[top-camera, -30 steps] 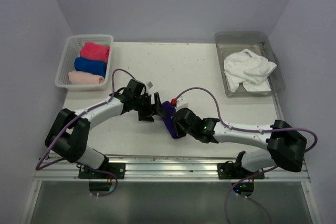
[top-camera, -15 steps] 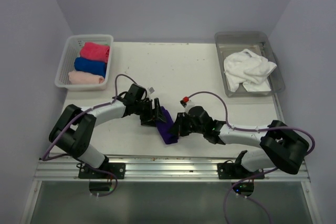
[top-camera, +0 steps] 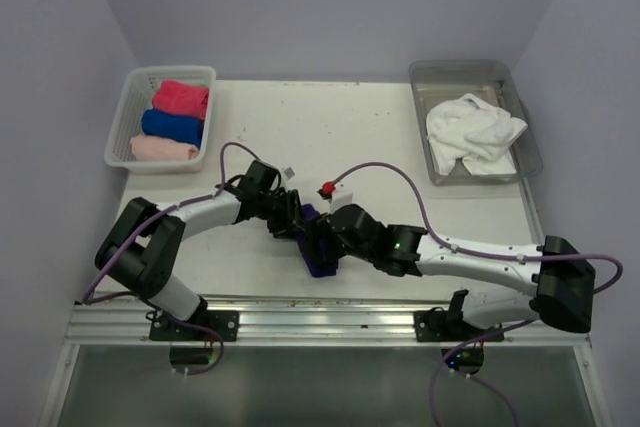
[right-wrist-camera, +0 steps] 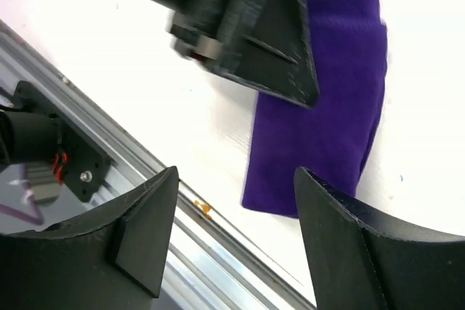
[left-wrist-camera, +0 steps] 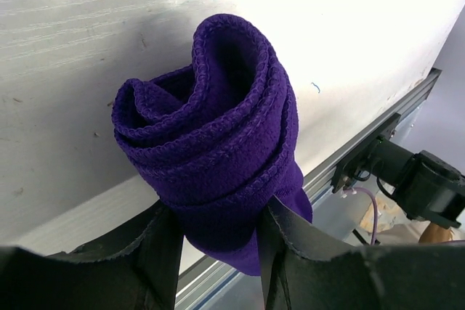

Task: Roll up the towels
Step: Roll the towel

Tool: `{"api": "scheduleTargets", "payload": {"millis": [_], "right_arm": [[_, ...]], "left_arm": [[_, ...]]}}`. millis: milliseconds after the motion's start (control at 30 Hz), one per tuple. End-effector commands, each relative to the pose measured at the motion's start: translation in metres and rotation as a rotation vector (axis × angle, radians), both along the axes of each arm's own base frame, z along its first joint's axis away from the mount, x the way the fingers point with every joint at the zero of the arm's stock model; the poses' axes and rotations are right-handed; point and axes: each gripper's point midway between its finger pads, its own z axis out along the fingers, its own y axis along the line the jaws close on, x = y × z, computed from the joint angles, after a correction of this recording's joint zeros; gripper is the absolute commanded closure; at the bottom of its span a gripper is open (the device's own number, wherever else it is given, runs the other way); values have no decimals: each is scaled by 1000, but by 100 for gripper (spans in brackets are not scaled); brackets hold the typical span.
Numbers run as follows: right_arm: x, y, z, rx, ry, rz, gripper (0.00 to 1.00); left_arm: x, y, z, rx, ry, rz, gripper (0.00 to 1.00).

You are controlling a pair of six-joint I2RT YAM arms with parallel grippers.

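Since a second ago my right gripper (right-wrist-camera: 236,176) has let go and sprung wide. Nothing sits between its fingers now, and it hovers over the purple towel (left-wrist-camera: 218,157). My left gripper (top-camera: 298,223) has meanwhile narrowed onto the roll and pinches one end from both sides. The towel has slid toward me and lies at about 6 o'clock on the surface (top-camera: 400,137), close to the near edge. It is a loose, flattish roll, its layers showing at the open end and the outer flap wrapped loosely round.
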Motion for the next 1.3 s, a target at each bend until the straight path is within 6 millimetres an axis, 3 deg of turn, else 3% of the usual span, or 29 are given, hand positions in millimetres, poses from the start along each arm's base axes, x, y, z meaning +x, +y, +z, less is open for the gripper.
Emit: {"api": "scheduleTargets", "payload": {"millis": [0,67,100,167,300,433,533,567,667,700,867,933,1067,1267], "right_arm": [[16,-19,10,-319,-231,-46,31],[9,-15,-6,-476,-297,-16,31],[10,-5,3,-490,-330,-13,31],[5,-2,1,-600,-411,10,32],[0,15,-20,-741,-482,66,33],[4,12,-43,-861,-506,66,37],[5,8,-50,-894,-510,47,51],[6,7,-49,-886,-506,39,65],[8,1,-45,-793,-453,18,85],[8,1,-44,-756,-427,21,87],[9,9,-29,-425,-289,36,89],[9,-1,-27,-323,-224,36,89],[17,-5,-19,-161,-164,2,90],[14,-4,-30,-83,-87,-8,91]], "left_arm": [[6,-1,9,18,-17,16,57],[8,0,10,23,-19,19,57],[9,0,11,25,-20,21,57],[11,0,14,27,-25,23,57],[12,0,15,35,-25,26,58],[12,1,16,38,-25,27,58],[11,2,15,41,-23,27,56],[10,2,16,41,-24,24,54],[11,4,19,42,-45,20,42],[10,4,20,40,-50,16,38],[10,3,27,19,-74,-1,22],[9,0,29,-4,-74,-6,19],[1,-7,29,-77,-49,-22,17],[-4,-11,24,-100,-17,-24,23]]}}
